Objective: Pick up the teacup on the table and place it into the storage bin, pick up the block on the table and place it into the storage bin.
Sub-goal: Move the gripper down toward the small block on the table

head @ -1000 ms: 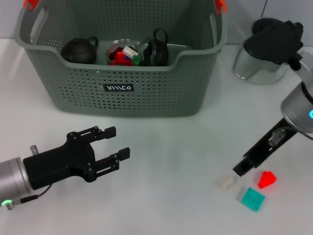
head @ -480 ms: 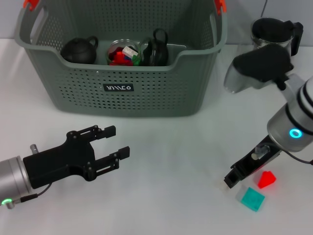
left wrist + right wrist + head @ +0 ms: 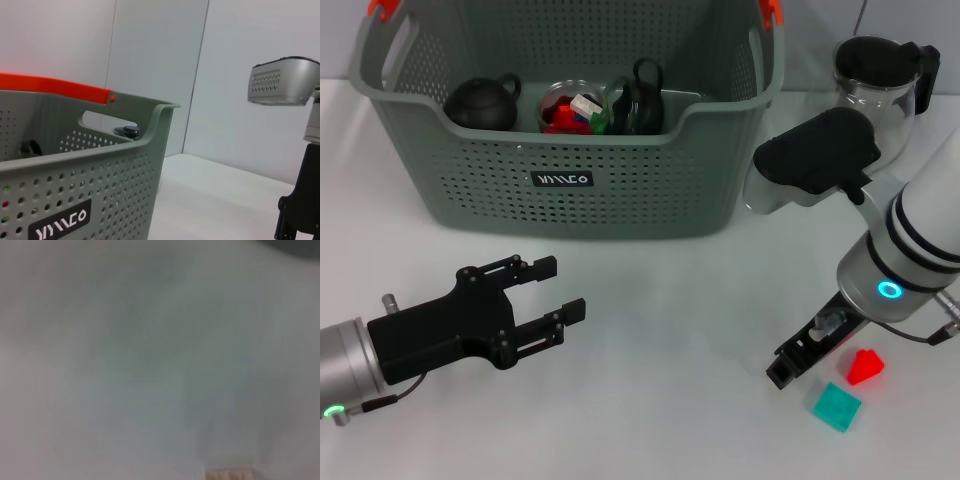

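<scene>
The grey-green storage bin (image 3: 620, 180) stands at the back of the table, and its labelled wall (image 3: 75, 200) takes up the lower left of the left wrist view. Inside it are a glass teacup (image 3: 570, 105) holding small coloured blocks and a black teapot (image 3: 483, 102). My right gripper (image 3: 786, 370) is low over the table at the front right, next to a red block (image 3: 865, 367) and a teal block (image 3: 836, 407). A beige block (image 3: 227, 474) shows at the edge of the right wrist view but is covered in the head view. My left gripper (image 3: 563, 288) hovers open and empty at the front left.
A glass pitcher with a black lid (image 3: 880, 70) stands at the back right, behind the right arm's grey elbow (image 3: 815, 160). The right arm's dark gripper (image 3: 295, 220) shows far off in the left wrist view. White table (image 3: 670, 310) lies between the two grippers.
The right arm has swung in toward the centre and its gripper has slid left over the beige block, which no longer shows in the head view. The left arm has not moved.
</scene>
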### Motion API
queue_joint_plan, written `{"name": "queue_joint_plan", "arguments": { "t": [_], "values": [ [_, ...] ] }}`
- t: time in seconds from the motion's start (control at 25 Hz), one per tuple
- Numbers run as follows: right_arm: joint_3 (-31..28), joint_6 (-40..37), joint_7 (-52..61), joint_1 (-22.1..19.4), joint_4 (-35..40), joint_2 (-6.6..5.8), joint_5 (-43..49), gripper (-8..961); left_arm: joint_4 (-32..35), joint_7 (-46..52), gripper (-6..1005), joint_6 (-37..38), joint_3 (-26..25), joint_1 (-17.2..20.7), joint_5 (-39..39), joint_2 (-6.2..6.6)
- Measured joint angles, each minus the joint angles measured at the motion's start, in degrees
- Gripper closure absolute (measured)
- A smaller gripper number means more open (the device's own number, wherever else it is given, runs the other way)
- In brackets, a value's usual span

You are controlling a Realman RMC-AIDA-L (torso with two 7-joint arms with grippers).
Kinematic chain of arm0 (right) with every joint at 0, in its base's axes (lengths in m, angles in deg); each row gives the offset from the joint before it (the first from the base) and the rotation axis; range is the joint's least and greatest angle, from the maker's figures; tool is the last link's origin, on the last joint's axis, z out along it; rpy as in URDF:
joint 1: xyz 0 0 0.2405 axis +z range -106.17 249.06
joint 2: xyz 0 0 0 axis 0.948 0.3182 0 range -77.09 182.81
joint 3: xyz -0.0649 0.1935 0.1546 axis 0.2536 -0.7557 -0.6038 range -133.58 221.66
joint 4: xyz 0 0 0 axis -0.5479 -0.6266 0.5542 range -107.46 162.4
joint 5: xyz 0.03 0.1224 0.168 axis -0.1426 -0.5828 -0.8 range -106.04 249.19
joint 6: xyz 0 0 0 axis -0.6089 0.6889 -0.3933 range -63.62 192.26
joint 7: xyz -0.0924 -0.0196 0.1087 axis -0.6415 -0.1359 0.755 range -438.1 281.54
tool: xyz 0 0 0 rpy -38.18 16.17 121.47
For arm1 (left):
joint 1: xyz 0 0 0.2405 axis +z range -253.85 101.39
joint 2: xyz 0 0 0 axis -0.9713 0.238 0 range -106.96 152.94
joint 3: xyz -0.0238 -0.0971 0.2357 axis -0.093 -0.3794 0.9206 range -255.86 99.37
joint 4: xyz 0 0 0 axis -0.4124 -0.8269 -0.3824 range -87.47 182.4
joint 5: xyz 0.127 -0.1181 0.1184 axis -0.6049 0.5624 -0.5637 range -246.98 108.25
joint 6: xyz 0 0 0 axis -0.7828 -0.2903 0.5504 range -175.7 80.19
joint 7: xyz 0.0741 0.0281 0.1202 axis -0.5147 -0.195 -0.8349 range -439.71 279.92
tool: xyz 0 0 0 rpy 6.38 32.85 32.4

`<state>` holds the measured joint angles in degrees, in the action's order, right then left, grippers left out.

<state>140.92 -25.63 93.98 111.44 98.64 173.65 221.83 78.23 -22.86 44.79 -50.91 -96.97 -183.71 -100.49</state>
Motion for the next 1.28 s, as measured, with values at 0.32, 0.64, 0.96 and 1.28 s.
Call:
{"name": "queue_joint_plan", "arguments": {
  "t": [0.32, 0.64, 0.96, 1.28],
  "values": [
    [1.05, 2.40, 0.13, 1.64, -3.96, 0.25, -0.21, 449, 0.00, 0.00, 353, 0.00, 0.00, -0.02, 0.00, 0.00],
    [1.88, 3.51, 0.16, 2.87, -5.79, 0.32, -1.03, 452, 0.00, 0.00, 353, 0.00, -0.01, 0.14, 0.00, 0.00],
    [2.62, 4.04, 0.18, 3.08, -6.95, 0.32, -1.11, 458, 0.00, 0.00, 354, 0.00, -0.09, 0.10, 0.00, 0.00],
    [3.93, 4.57, 0.14, 3.47, -6.91, 0.24, -1.17, 492, 0.00, 0.00, 354, 0.00, -0.09, 0.26, 0.00, 0.00]
  ]
}}
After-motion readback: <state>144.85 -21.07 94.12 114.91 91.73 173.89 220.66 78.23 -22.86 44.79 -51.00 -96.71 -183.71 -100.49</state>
